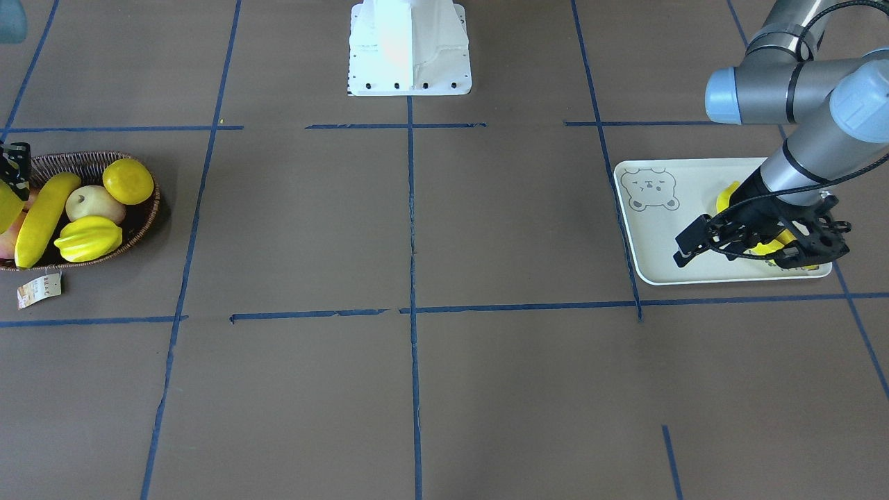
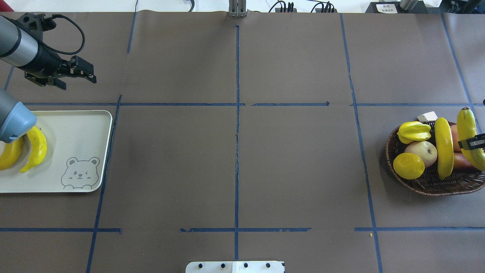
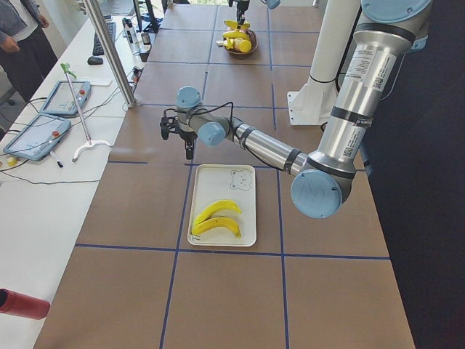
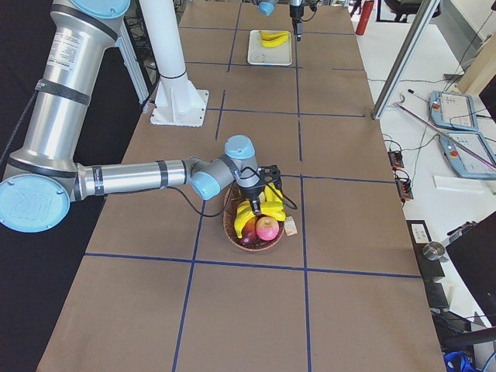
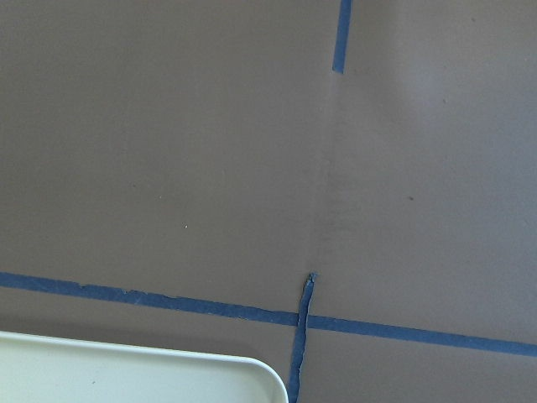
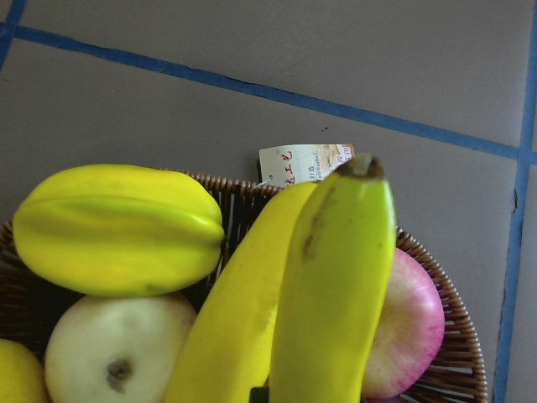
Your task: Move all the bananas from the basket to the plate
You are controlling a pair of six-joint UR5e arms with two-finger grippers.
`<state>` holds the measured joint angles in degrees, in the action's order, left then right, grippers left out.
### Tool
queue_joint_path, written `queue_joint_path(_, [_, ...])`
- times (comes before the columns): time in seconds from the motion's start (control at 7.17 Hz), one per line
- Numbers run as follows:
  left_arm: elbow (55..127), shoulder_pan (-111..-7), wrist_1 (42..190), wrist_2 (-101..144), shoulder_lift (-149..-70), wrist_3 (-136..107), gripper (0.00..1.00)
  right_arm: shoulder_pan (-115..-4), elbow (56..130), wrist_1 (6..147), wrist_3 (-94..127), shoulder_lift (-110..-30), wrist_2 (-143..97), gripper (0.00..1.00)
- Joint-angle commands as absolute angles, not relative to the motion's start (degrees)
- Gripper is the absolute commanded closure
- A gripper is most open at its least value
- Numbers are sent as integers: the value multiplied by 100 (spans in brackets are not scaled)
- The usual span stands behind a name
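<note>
Two bananas lie side by side on the cream plate with the bear drawing. My left gripper hangs open and empty past the plate's far edge; the left wrist view catches only a plate corner. At the other end, my right gripper is shut on a banana that is raised over the wicker basket. This banana shows in the right wrist view. Another banana rests across the fruit in the basket.
The basket also holds a starfruit, a pale apple, a round yellow fruit and a red apple. The robot's white base stands mid-table. A person stands by a side table with tablets.
</note>
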<state>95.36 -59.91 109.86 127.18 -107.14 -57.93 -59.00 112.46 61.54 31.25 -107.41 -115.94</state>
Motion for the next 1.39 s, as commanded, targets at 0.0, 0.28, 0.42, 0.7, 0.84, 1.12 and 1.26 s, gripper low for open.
queue_joint_path(0.0, [9536,-5889,10978,12718,-10880,-6036,0,-5916,11786,7334,3068,-10192,-11532,100])
queue_joint_path(0.28, [9554,-5871,10978,12718,-11073,-6099,0,-5670,11445,8396,3094,-8762,-11321,98])
queue_joint_path(0.42, [9554,-5871,10978,12718,-11170,-6100,0,-5599,11104,8472,3146,-8258,-11164,98])
queue_joint_path(0.7, [9554,-5871,10969,12726,-11311,-6091,0,-5467,10717,8490,3279,-7597,-10925,97])
queue_joint_path(0.84, [9545,-5871,10943,12727,-11346,-6100,0,-5458,10383,8534,3287,-7107,-10934,97])
queue_joint_path(1.12, [9432,-5871,10907,12727,-11670,-6474,0,-5257,9811,8543,3287,-6436,-10899,97])
queue_joint_path(1.26, [9318,-5862,10907,12727,-11907,-6739,0,-5151,9591,8543,2922,-6129,-10768,96])
